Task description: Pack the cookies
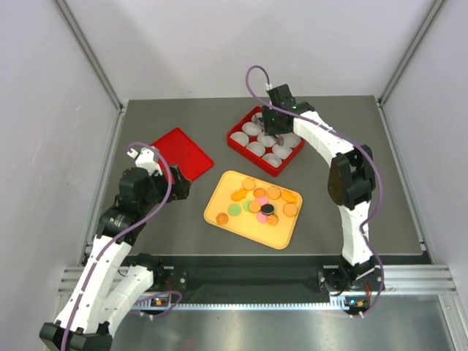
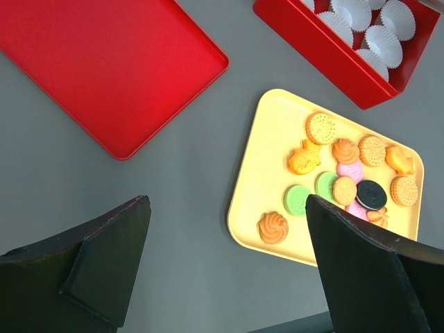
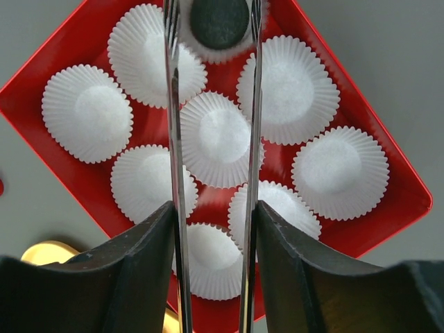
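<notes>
A red box [image 3: 406,201] on the worktop [image 2: 173,208] holds nine white paper cups [image 3: 223,137] in three rows of three. One black cookie [image 3: 219,21] lies in the corner cup at the top of the right wrist view, and the other cups show only white paper. Nearer the arms, a yellow tray [image 2: 260,173] carries the remaining cookies [image 2: 345,191], mostly orange, with two green, two pink and one black, some overlapping. A shallow red tray [image 2: 104,62] lies flat to the left. The right gripper [image 1: 269,135] hangs over the box, its jaws a little apart on either side of the black cookie. The left gripper [image 2: 227,205] hovers over bare worktop with its jaws wide apart. From above, the right gripper hides several cups, and the left wrist view cuts off most of the box.
</notes>
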Tool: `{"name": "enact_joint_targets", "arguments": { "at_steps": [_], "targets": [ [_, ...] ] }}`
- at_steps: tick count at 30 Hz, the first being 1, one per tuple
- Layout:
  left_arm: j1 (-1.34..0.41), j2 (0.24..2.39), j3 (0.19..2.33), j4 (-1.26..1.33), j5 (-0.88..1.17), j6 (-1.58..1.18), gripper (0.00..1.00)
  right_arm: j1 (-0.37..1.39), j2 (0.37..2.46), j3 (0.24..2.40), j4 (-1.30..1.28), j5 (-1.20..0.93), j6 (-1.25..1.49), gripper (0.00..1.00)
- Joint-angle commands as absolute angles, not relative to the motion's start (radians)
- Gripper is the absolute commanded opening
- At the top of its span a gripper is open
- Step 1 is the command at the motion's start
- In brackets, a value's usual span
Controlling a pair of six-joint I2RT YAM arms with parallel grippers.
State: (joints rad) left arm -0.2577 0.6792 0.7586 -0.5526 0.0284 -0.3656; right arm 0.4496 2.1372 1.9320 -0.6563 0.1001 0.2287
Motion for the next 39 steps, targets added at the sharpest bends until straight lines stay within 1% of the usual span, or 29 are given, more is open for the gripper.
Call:
{"name": "enact_joint_targets", "arguments": {
  "at_steps": [1,2,5,12,17,22,23,24,28,31,35,39],
  "targets": [
    [-0.258,0.676,0.755,-0.528,0.032,-0.353,0.99,0.460,2.118,2.000,-0.629,0.106,0.232,0.48],
    [-0.258,0.678,0.755,-0.526,0.032,-0.353,0.98,0.460,2.117,2.000,-0.629,0.106,0.230,0.51],
    [-0.258,0.678,0.755,-0.528,0.032,-0.354,0.99,0.460,2.100,2.002,-0.623,0.107,0.229,0.54],
    [-0.258,0.678,0.755,-0.528,0.032,-0.353,0.99,0.463,2.037,1.987,-0.627,0.107,0.227,0.54],
    [-0.258,0.680,0.755,-0.526,0.035,-0.353,0.99,0.469,1.928,1.916,-0.623,0.118,0.232,0.53],
    [-0.258,0.677,0.755,-0.526,0.038,-0.354,0.99,0.498,1.749,1.726,-0.597,0.120,0.242,0.53],
    [-0.258,0.676,0.755,-0.526,0.037,-0.354,0.99,0.506,1.720,1.662,-0.592,0.121,0.242,0.53],
    [-0.258,0.675,0.755,-0.526,0.037,-0.354,0.99,0.517,1.659,1.628,-0.588,0.132,0.241,0.53],
    [-0.258,0.673,0.753,-0.525,0.040,-0.354,0.99,0.597,1.508,1.426,-0.575,0.141,0.250,0.53],
    [-0.258,0.676,0.753,-0.525,0.044,-0.353,0.99,0.681,1.415,1.323,-0.587,0.149,0.261,0.53],
    [-0.258,0.680,0.753,-0.523,0.043,-0.353,0.99,0.802,1.333,1.241,-0.624,0.150,0.291,0.52],
    [-0.258,0.686,0.753,-0.523,0.046,-0.353,0.99,0.860,1.289,1.189,-0.656,0.167,0.313,0.52]
  ]
}}
